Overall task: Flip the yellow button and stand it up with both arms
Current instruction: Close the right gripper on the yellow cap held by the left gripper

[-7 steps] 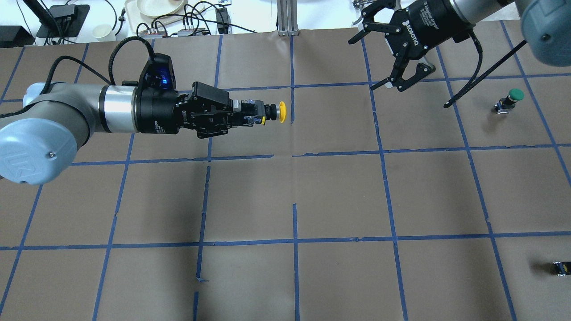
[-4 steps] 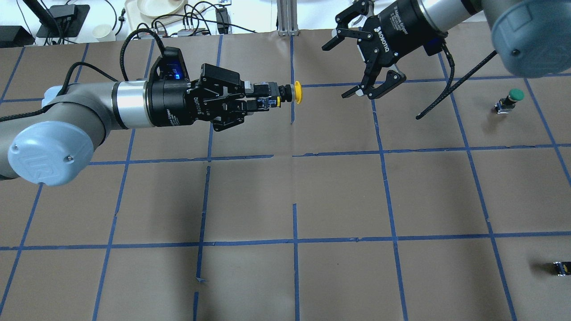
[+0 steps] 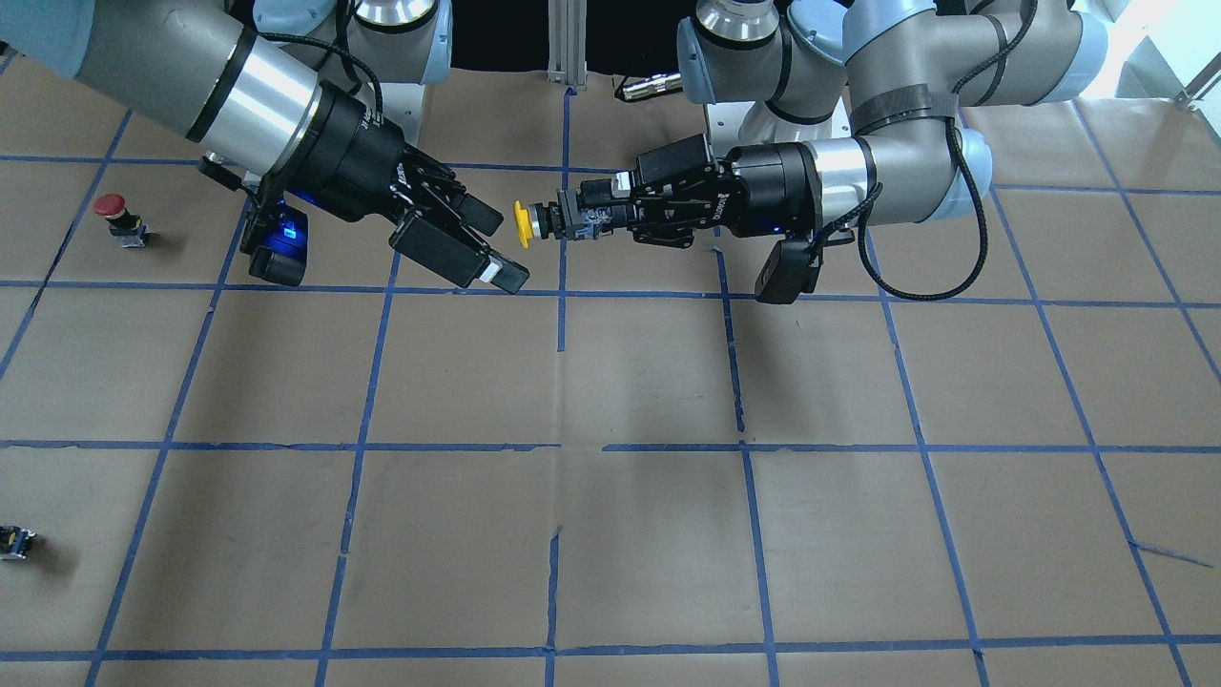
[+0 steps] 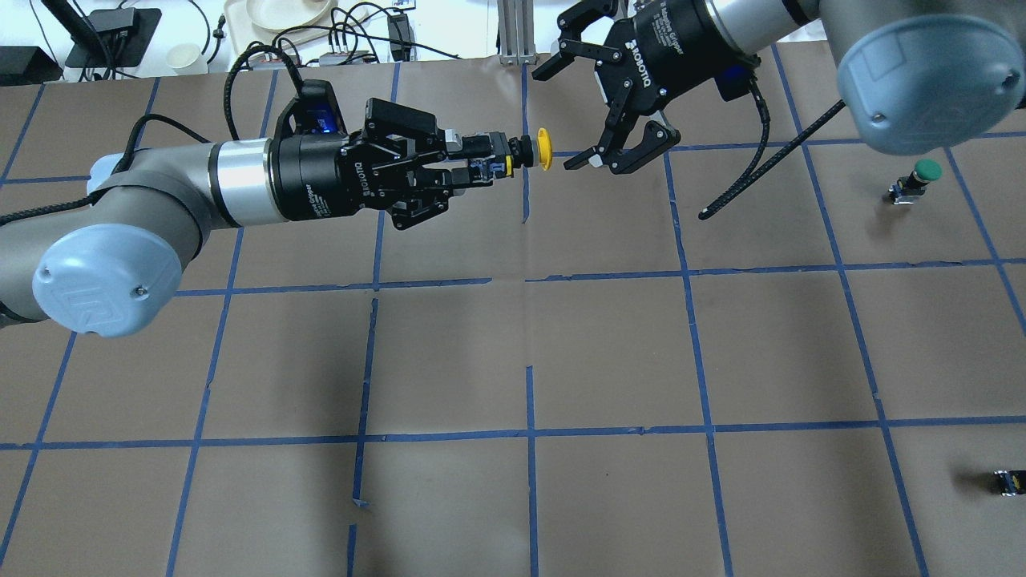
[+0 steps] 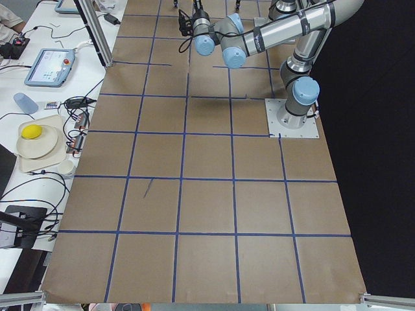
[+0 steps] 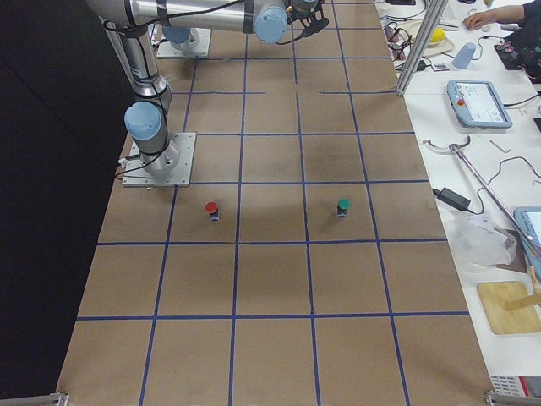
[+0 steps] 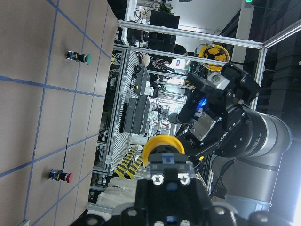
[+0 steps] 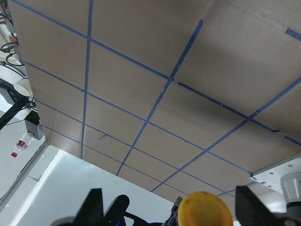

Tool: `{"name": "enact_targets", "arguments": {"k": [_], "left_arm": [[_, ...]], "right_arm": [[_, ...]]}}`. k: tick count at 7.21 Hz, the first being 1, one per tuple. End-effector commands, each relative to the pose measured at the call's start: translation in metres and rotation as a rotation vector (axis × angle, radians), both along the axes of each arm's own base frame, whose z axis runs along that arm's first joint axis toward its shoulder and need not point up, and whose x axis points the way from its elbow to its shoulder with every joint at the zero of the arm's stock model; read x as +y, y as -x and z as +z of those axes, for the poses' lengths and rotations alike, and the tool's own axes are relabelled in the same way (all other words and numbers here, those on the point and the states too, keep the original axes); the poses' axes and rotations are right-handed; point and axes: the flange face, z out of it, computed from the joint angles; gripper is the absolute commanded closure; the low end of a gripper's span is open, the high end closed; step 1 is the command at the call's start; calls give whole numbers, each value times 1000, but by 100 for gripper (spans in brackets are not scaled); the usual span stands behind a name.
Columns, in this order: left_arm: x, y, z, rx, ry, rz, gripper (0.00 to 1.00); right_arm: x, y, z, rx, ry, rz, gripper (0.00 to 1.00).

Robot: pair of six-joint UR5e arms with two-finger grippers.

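The yellow button (image 4: 544, 149) is held in the air, lying sideways. My left gripper (image 4: 474, 163) is shut on its black-grey body, with the yellow cap pointing at my right gripper (image 4: 555, 120). The right gripper is open and empty, its fingertips (image 4: 574, 164) just beside the cap without touching it. In the front-facing view the cap (image 3: 522, 222) sits between the left gripper (image 3: 580, 214) and the open right gripper (image 3: 501, 246). The right wrist view shows the cap (image 8: 203, 210) low between its two fingers (image 8: 94, 207). The left wrist view shows the cap (image 7: 162, 148) facing the right gripper (image 7: 221, 113).
A green-capped button (image 4: 918, 179) stands at the table's right. A red-capped button (image 3: 114, 218) stands near the right arm's base. Brown paper with a blue tape grid (image 4: 529, 433) covers the table.
My left gripper has carried the yellow button right and farther back. My right gripper, still open, has swung left and now has its fingertips next to the cap.
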Motion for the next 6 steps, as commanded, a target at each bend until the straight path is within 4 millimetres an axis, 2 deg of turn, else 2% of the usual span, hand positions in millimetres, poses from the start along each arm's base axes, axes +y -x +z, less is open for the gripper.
{"name": "enact_targets", "arguments": {"k": [1, 6], "left_arm": [[0, 0, 0, 1, -4, 0, 76], [-1, 0, 2, 26, 0, 14, 76]], "right_arm": [[1, -3, 2, -37, -34, -24, 2], [5, -2, -19, -32, -110, -46, 5]]}}
